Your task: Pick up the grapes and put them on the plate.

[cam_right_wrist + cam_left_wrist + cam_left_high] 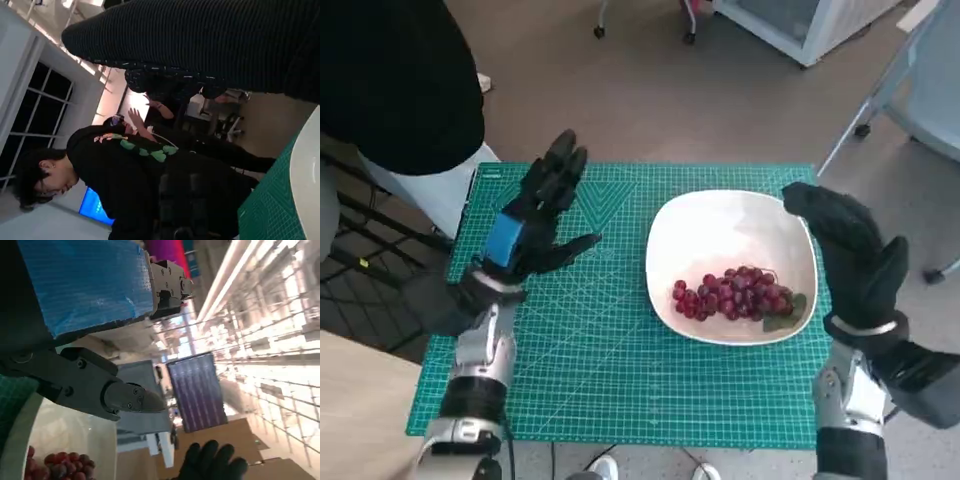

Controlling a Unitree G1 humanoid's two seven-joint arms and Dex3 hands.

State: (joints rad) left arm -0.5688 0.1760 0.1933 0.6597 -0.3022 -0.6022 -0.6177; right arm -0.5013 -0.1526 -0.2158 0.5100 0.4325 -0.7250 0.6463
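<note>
Right hand (855,262) up at the right edge of the mat (600,360), gloved fingers loosely spread, holding nothing, hovering just beside the plate's right rim. Left hand (535,220) raised over the mat's left half, blue-taped back showing, fingers apart, also holding nothing. Between them, toward the mat's right side, the white plate (720,225), and already lying in it, near its front rim, the grapes (732,294): a red bunch, long axis running side to side across the mat, a green leaf at its right end. Bunch much nearer the right hand, lying ahead-left of its wrist; well apart from the left hand. By the look of it, task as good as done. From the right wrist view, a person (125,175) in black seated close beside the mat.
</note>
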